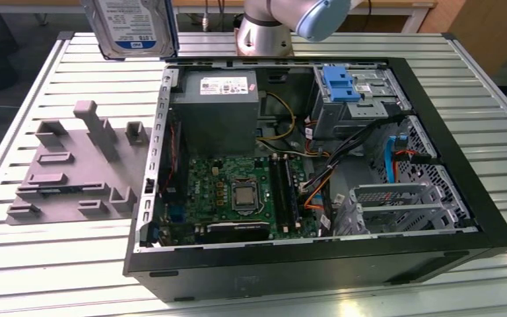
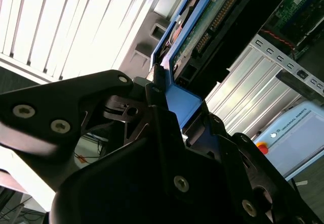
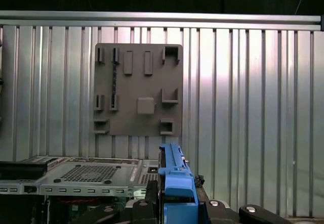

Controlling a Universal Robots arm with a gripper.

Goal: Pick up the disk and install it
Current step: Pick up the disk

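Disk point(image 1: 135, 26) aloft in hand point(image 3: 178, 194), blue rail gripped btwn fingers, above table point(image 1: 51, 257) nr PC case point(image 1: 491, 224).

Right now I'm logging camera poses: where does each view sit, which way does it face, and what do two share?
Exterior view: off the arm, raised, looking down on the open black computer case on the slatted aluminium table; the arm's grey-blue joint shows.
Second wrist view: at the wrist, looking along the black gripper, shut on the flat silver-grey disk by its blue rail.
First wrist view: at the wrist, looking past the gripper at the square grey fixture plate.
Shared: exterior and first wrist views both show that plate.
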